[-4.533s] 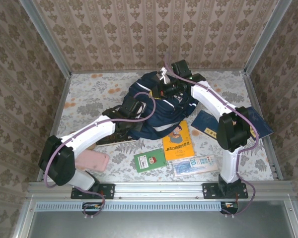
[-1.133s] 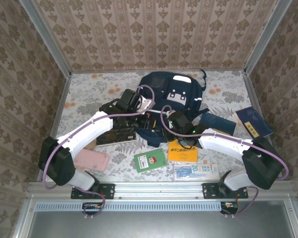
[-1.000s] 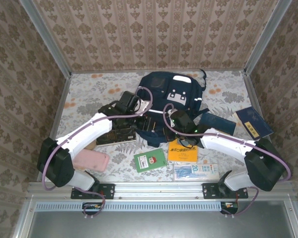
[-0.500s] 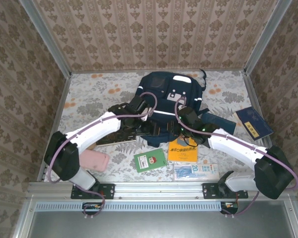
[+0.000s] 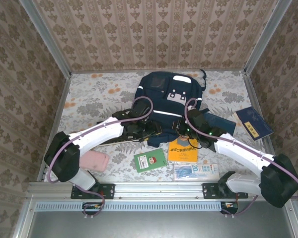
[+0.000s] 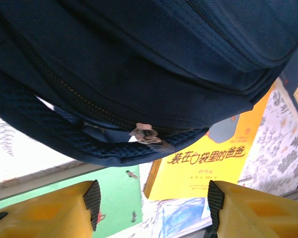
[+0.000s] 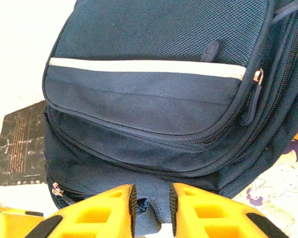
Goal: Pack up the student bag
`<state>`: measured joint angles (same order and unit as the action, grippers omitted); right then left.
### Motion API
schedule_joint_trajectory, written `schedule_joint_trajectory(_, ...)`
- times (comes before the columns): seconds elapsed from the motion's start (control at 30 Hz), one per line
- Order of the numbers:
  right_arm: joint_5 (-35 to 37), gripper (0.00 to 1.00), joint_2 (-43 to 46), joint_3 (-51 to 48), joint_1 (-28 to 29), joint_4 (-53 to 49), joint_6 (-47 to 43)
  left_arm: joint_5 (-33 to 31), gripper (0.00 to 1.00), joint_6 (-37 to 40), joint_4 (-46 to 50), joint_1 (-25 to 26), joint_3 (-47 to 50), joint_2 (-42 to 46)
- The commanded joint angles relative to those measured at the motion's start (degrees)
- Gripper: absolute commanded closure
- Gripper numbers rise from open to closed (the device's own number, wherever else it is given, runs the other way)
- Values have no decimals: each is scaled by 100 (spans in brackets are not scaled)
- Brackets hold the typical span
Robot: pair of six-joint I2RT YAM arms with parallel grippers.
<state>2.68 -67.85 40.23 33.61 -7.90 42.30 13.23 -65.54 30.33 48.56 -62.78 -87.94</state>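
Observation:
The student bag (image 5: 169,96) is a navy backpack lying flat at the back middle of the table, front pocket and white stripe up. My left gripper (image 5: 151,131) is at its near left edge. In the left wrist view the left gripper (image 6: 154,203) stands open and empty just below the bag (image 6: 139,59), under a zipper pull (image 6: 146,135). My right gripper (image 5: 187,131) is at the bag's near right edge. In the right wrist view the right gripper (image 7: 152,208) is narrowly open, with a loose fold of the bag (image 7: 154,74) lying between its pads.
A yellow book (image 5: 183,148), a green booklet (image 5: 150,159) and a plastic packet (image 5: 193,171) lie in front of the bag. A black book (image 5: 111,138) and pink case (image 5: 94,159) are on the left. Two dark blue books (image 5: 253,122) (image 5: 218,121) are on the right.
The crumpled bag now lies flat. Over the last second both grippers slid toward the bag's near edge and to the right, and both jaws opened, the left wide, the right slightly.

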Motion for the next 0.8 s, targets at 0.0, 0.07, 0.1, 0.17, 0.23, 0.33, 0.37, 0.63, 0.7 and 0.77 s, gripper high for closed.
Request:
schedule_joint_trajectory(0.0, 132, 73, 289, -188, -56, 176, 116, -453, 40, -661, -586, 135, 237, 12)
schedule_joint_trajectory(0.07, 124, 73, 391, -257, -65, 158, 102, -592, 42, -715, -718, 210, 232, -31)
schedule_joint_trajectory(0.1, 119, 73, 447, -295, -65, 149, 103, -685, 43, -721, -706, 254, 197, -62)
schedule_joint_trajectory(0.17, 115, 73, 554, -380, -65, 165, 84, -805, 45, -732, -744, 325, 175, -91)
schedule_joint_trajectory(0.23, 128, 73, 663, -482, -65, 204, 84, -920, 48, -745, -795, 361, 166, -118)
schedule_joint_trajectory(0.33, 102, 74, 751, -590, -64, 263, 100, -1023, 53, -715, -866, 382, 170, -140)
schedule_joint_trajectory(0.37, 100, 74, 770, -606, -65, 263, 111, -1055, 54, -708, -873, 385, 169, -143)
schedule_joint_trajectory(0.63, 162, 74, 923, -642, -73, 228, 78, -1166, 55, -807, -930, 411, 274, -230)
schedule_joint_trajectory(0.7, 159, 74, 923, -639, -77, 230, 76, -1165, 55, -829, -965, 426, 270, -270)
schedule_joint_trajectory(0.77, 157, 74, 915, -630, -84, 237, 67, -1190, 55, -847, -961, 428, 258, -306)
